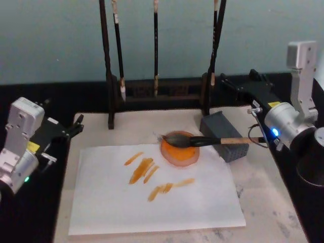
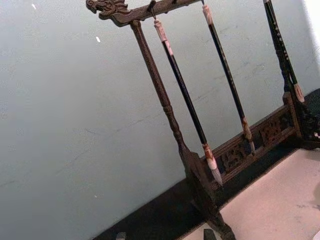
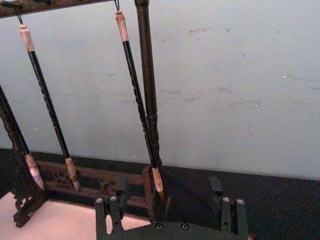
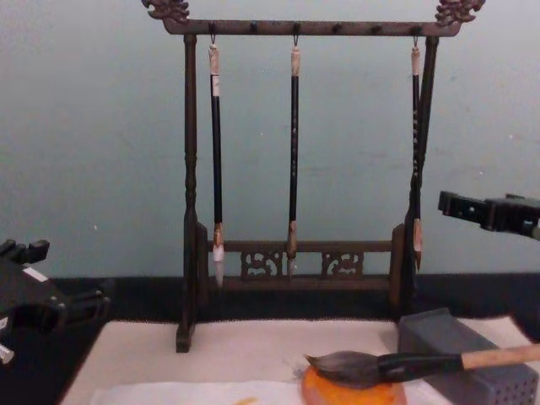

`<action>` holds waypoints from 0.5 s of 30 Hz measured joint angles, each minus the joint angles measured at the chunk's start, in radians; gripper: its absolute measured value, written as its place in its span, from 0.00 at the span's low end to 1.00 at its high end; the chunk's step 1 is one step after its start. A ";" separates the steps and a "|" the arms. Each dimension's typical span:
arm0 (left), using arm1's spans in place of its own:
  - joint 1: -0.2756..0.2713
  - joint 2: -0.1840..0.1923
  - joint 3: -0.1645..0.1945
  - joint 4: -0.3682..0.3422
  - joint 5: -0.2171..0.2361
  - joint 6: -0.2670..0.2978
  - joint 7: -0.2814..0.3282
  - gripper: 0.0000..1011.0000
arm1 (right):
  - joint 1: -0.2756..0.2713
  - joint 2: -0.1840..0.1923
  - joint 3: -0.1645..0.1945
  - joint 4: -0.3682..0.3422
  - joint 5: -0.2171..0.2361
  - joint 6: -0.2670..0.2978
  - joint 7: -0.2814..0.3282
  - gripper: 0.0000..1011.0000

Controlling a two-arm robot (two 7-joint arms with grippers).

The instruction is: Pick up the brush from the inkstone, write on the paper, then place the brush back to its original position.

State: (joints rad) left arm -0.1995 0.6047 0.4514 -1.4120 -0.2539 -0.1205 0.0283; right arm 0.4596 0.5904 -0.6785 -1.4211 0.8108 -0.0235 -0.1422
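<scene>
Meanwhile, brush [image 1: 212,140] rests bristles-down on inkstone [image 1: 179,149], keeping ink off paper [image 1: 152,202]; my right gripper [image 1: 229,83], at two o'clock, stands open, empty.

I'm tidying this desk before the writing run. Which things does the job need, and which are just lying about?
Needed:
brush, head resting on the inkstone
inkstone
paper, already streaked orange

Lying about:
grey block under the brush handle
rack with three thin brushes
cream mat
</scene>
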 joint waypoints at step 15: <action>0.000 0.000 0.000 0.000 0.000 0.000 0.000 0.99 | 0.040 -0.055 0.008 0.087 -0.042 0.011 0.027 0.99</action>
State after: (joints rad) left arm -0.1995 0.6047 0.4514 -1.4120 -0.2539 -0.1205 0.0283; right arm 0.4996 0.5350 -0.6704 -1.3336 0.7687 -0.0123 -0.1152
